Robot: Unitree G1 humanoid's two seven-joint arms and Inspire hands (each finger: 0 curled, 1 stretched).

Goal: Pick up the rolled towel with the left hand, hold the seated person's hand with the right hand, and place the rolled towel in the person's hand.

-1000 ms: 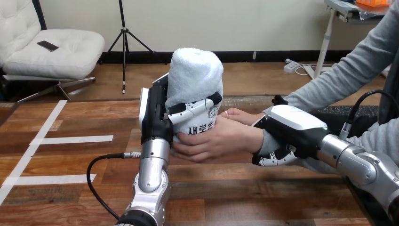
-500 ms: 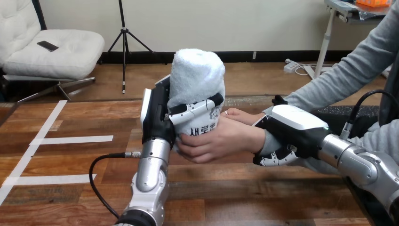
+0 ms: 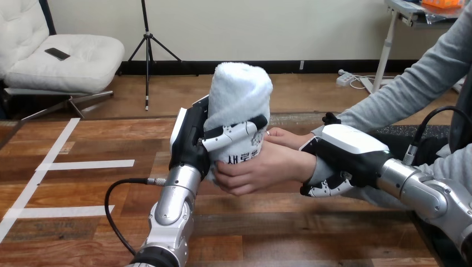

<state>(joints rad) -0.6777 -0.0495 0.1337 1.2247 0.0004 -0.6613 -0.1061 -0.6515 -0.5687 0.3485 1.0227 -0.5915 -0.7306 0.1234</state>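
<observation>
Dark wooden plank table (image 3: 311,233), white tape strips (image 3: 83,164) at its left.

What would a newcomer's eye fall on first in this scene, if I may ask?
The white rolled towel stands upright at centre, gripped from its left by the left hand. The person's hand wraps its lower part from the right, and the right hand, at the view's right, grips the person's wrist.
</observation>
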